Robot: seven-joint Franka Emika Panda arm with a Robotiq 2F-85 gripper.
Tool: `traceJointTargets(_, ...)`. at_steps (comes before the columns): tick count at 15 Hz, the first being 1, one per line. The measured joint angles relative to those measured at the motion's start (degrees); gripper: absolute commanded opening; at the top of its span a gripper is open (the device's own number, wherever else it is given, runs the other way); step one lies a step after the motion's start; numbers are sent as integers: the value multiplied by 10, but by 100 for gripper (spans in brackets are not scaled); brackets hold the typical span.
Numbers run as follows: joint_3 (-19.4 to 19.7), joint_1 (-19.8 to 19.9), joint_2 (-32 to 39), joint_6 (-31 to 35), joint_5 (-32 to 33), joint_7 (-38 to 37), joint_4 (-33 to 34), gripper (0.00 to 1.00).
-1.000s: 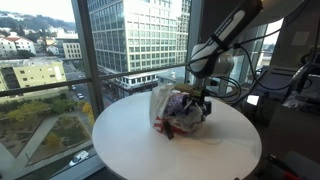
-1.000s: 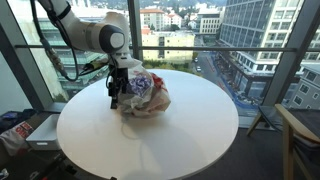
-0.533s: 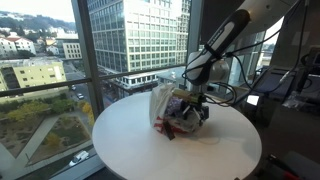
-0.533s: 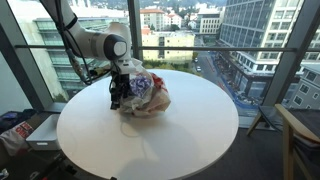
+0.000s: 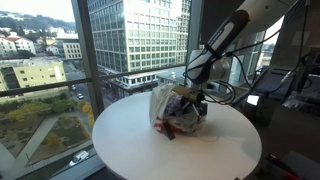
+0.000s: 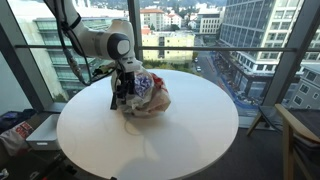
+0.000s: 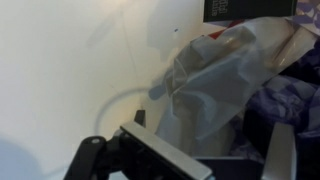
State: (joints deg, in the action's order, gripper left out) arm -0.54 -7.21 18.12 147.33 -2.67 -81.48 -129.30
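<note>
Gripper [image 6: 121, 97] at crumpled clear plastic bag [image 6: 150, 96], centre-left
Closer than a second ago; fingers spread apart about its edge

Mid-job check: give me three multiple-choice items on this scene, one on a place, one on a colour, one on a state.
1. Where does the plastic bag lie?
A. on the round table
B. on the floor
C. on a chair

2. What colour is the table top?
A. black
B. white
C. wood brown

3. How is the bag?
A. flat and empty
B. hanging in mid-air
C. crumpled and bulging, resting on the table with the gripper at its side

Answers:
1 A: both exterior views show it sitting on the table top.
2 B: the top reads white in every view.
3 C: purple and red things show through the clear film, and the bag's bottom rests on the table.
</note>
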Motion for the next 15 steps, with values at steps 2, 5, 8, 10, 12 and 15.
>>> traceJointTargets(2,7,-4,5,-2,3,-4,0,100)
traceJointTargets(5,9,-9,12,-27,10,-6,0,75)
traceJointTargets(8,26,-28,12,-61,68,-42,3,58)
traceJointTargets(10,41,-44,11,-94,126,-83,10,43)
traceJointTargets(12,52,-60,11,-149,187,-126,25,27)
traceJointTargets(15,53,-74,12,-250,263,-176,54,10)
